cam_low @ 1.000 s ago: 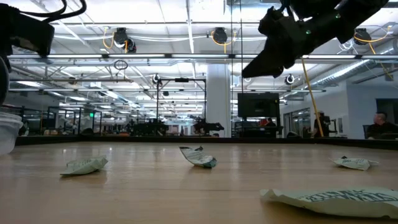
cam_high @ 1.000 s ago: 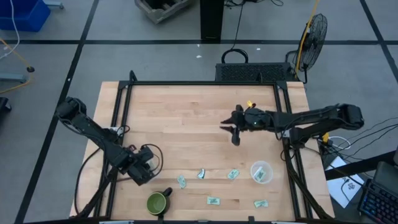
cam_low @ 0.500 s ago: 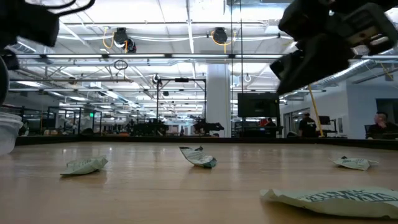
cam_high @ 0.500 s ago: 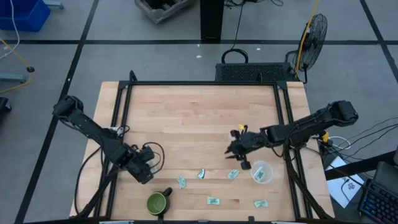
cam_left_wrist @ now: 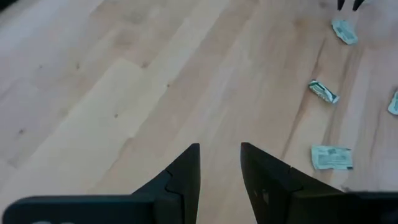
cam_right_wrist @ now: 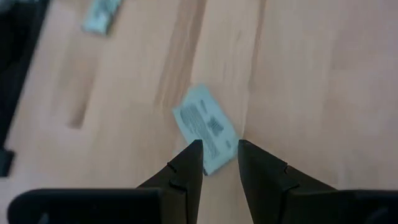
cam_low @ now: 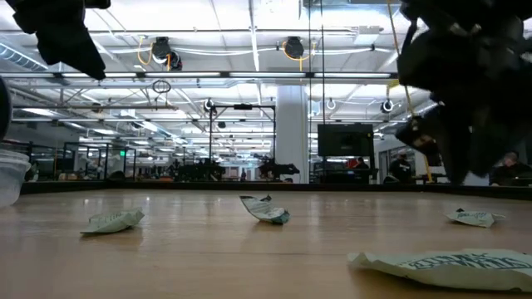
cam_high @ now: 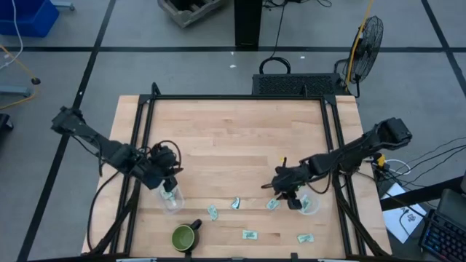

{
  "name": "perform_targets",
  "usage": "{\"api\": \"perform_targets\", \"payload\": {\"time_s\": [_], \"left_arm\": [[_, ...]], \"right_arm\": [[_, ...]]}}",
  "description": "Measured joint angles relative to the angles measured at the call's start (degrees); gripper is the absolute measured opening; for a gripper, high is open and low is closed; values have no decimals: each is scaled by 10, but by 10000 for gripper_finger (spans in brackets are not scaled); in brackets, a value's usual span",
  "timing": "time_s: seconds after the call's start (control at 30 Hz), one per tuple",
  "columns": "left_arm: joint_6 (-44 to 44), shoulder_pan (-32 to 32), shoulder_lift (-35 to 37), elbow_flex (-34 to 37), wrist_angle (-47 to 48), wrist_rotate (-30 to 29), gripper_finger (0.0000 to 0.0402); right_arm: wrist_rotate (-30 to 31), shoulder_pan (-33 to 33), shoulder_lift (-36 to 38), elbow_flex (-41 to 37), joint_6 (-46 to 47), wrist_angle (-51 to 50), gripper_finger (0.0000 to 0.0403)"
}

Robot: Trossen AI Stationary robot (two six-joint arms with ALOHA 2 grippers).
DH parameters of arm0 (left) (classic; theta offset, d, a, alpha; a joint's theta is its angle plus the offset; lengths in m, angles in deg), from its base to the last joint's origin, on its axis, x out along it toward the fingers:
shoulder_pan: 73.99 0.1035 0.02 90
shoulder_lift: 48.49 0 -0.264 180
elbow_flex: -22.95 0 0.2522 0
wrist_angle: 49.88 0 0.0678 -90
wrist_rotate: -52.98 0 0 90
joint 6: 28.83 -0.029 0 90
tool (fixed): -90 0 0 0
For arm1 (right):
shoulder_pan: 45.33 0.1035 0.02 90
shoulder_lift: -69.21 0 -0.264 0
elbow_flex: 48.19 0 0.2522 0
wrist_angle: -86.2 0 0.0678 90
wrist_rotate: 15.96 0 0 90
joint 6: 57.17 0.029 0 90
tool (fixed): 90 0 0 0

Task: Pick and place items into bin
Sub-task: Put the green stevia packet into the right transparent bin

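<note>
Several small pale green-and-white packets lie flat near the table's near edge (cam_high: 212, 212) (cam_high: 236, 203) (cam_high: 250, 234) (cam_high: 305, 238). My right gripper (cam_high: 279, 191) is open by a narrow gap and hovers just above one more packet (cam_high: 273, 204). In the right wrist view that packet (cam_right_wrist: 205, 127) lies flat just ahead of the gripper (cam_right_wrist: 219, 155). My left gripper (cam_high: 164, 166) (cam_left_wrist: 219, 165) is also open by a narrow gap. It hangs over bare wood on the far side of a clear cup (cam_high: 172, 197) with a packet in it.
A second clear cup (cam_high: 309, 203) stands right beside my right gripper, partly under the arm. A dark green mug (cam_high: 183, 237) sits at the near edge. A black frame (cam_high: 233, 97) rims the table. The table's far half is bare wood (cam_high: 218, 131).
My right gripper has swung from the table's middle toward the near edge and come down over the packet beside the right cup. My left gripper has drawn back from over the left cup toward the far edge, uncovering the cup. The packets and cups have stayed put.
</note>
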Motion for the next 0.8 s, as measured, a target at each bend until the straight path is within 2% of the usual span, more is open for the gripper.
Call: {"api": "perform_targets", "payload": {"time_s": [0.27,0.6,0.7,0.8], "left_arm": [[-40,16,2,0,0,0,120],[-49,21,2,0,0,1,120],[-49,21,2,0,0,1,120],[-49,21,2,0,0,1,120]], "right_arm": [[16,11,-66,0,-1,39,96],[32,11,-64,1,3,24,96],[36,11,-64,1,-22,23,96],[69,11,-64,0,-54,22,95]]}}
